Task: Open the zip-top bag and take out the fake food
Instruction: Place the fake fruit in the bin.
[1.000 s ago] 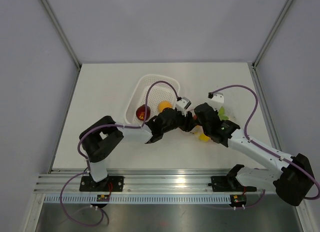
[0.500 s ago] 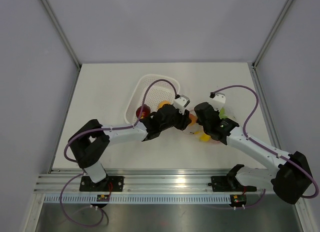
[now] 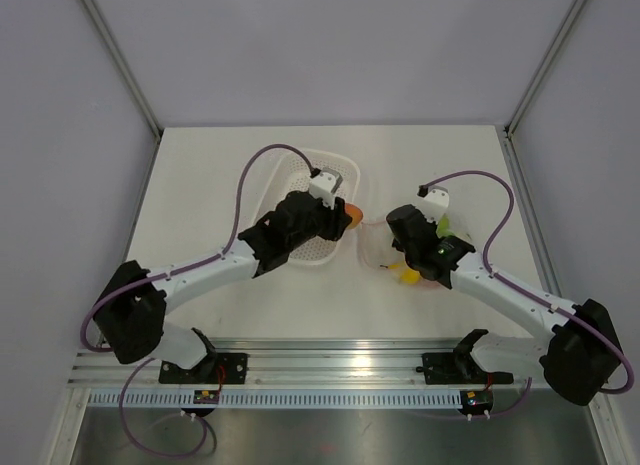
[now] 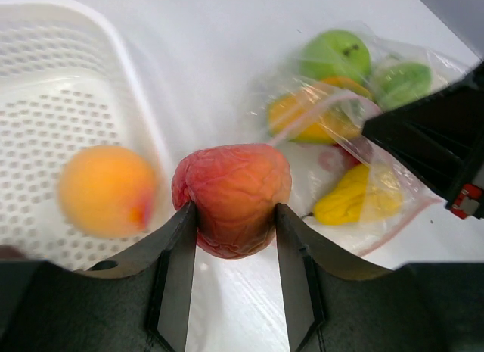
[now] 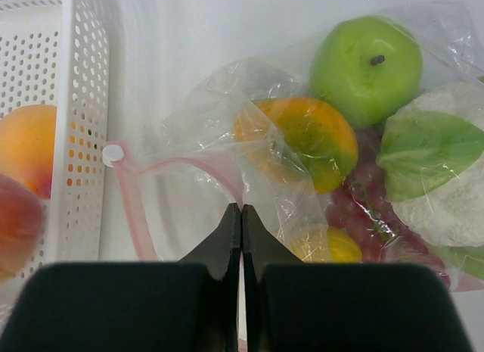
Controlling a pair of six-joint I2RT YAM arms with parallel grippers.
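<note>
The left arm [image 3: 215,270] has swung from the zip-top bag [image 5: 219,102] to the basket [image 4: 144,102], its left gripper [image 4: 236,216] clamped on a reddish fruit [image 4: 233,178]. The right gripper [image 5: 241,216], closed, pinches the bag beside the basket, with fake food [image 5: 367,60] inside. The film looks thin and slippery, likely best held at the zip strip [image 5: 181,163].

White table [image 3: 200,175], pale grey walls [image 3: 330,45], aluminium rail [image 3: 330,370].

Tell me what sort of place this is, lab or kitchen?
Probably a lab robot test cell, not a kitchen: plain grey walls with metal frame posts, a white table, arms bolted to an aluminium rail, and plastic fake food in a zip-top bag beside a basket.
</note>
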